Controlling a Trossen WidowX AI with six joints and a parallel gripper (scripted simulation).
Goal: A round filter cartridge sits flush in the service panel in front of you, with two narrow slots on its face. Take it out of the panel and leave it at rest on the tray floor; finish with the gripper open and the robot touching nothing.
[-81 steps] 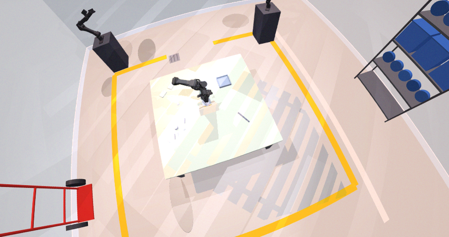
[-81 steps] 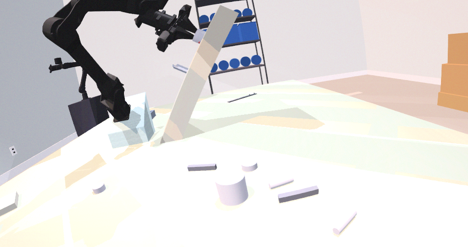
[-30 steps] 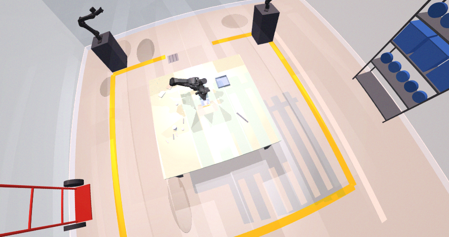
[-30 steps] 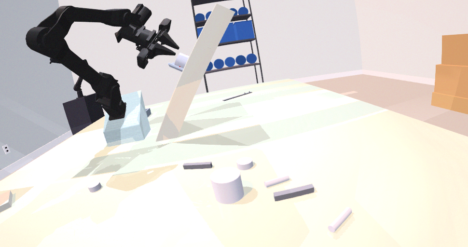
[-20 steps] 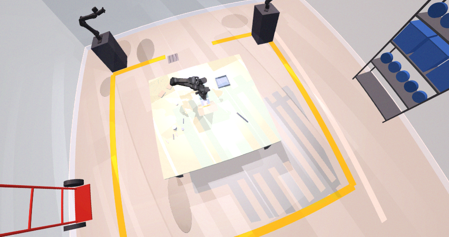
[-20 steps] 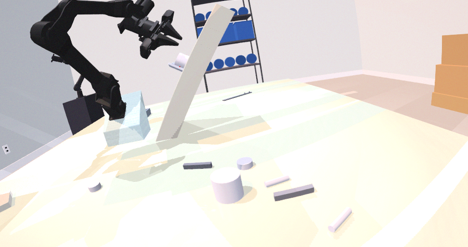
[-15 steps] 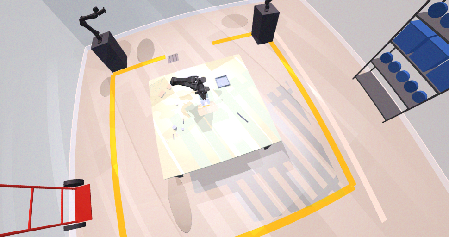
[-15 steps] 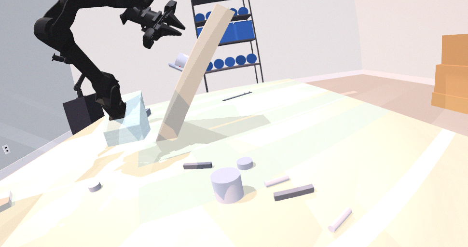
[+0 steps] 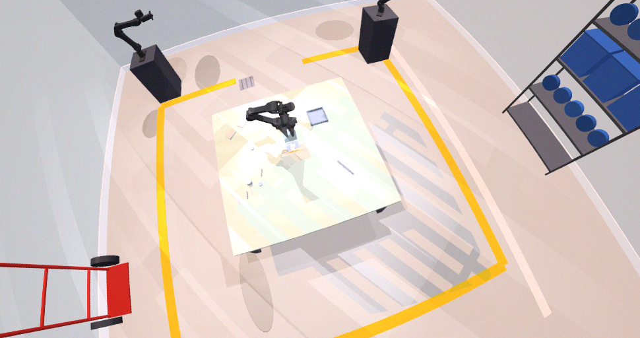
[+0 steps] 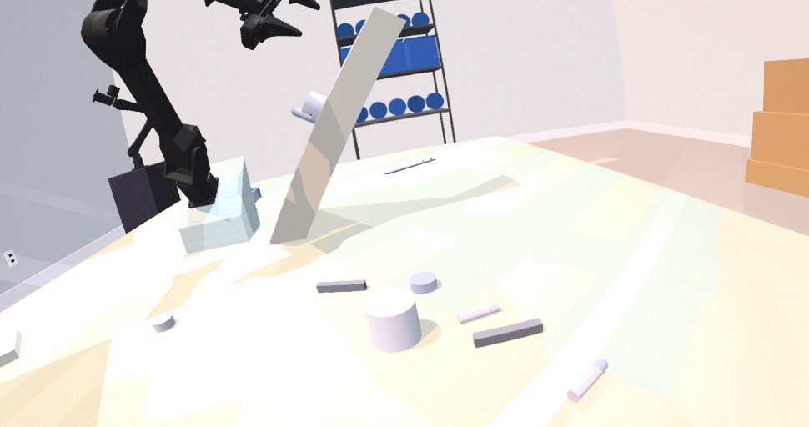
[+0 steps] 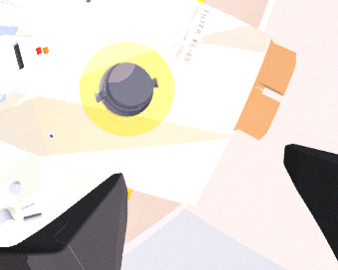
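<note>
Gripper spread wide, grasping nothing, raised high near top of leaning service panel. Black fingers frame wrist view with bare gap between. White filter cartridge lying on small tray that juts from panel's near face, well below gripper and apart from it. Round dark socket with yellow ring visible on panel face in wrist view. Loose cylinder and bars on table nearer exterior camera.

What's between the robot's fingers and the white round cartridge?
Nothing; the exterior view shows only open air between the spread fingers and the cartridge below them.
</note>
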